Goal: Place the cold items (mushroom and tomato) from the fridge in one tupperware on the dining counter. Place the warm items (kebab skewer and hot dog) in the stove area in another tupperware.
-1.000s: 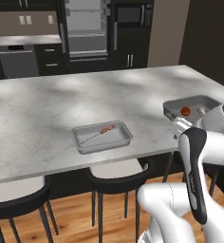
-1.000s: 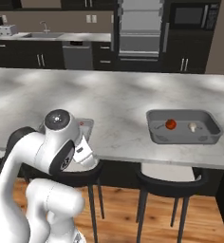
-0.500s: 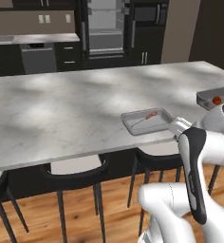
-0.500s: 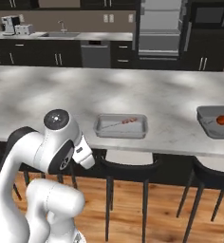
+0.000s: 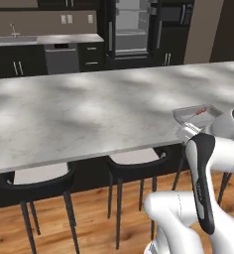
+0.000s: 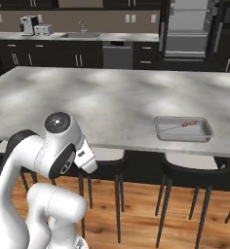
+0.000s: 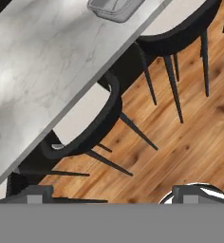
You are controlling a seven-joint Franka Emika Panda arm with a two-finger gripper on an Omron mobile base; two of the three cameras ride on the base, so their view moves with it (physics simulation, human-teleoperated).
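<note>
A grey tupperware stands near the front edge of the marble dining counter, with the red kebab skewer lying in it. The right base view has the same tupperware and kebab skewer right of the arm. In the hand view my gripper is open with nothing between its fingertips. It points down at the wooden floor beside the counter, and the tupperware lies far off at the top edge. The mushroom, tomato and hot dog are out of view.
Black stools line the counter's near side over a wooden floor. Beyond the counter stand the fridge, dark cabinets, a dishwasher and a sink.
The whole picture has shifted: the base has driven left along the counter. The tupperware with the skewer now sits at the right of both base views, and the second one has almost left view.
</note>
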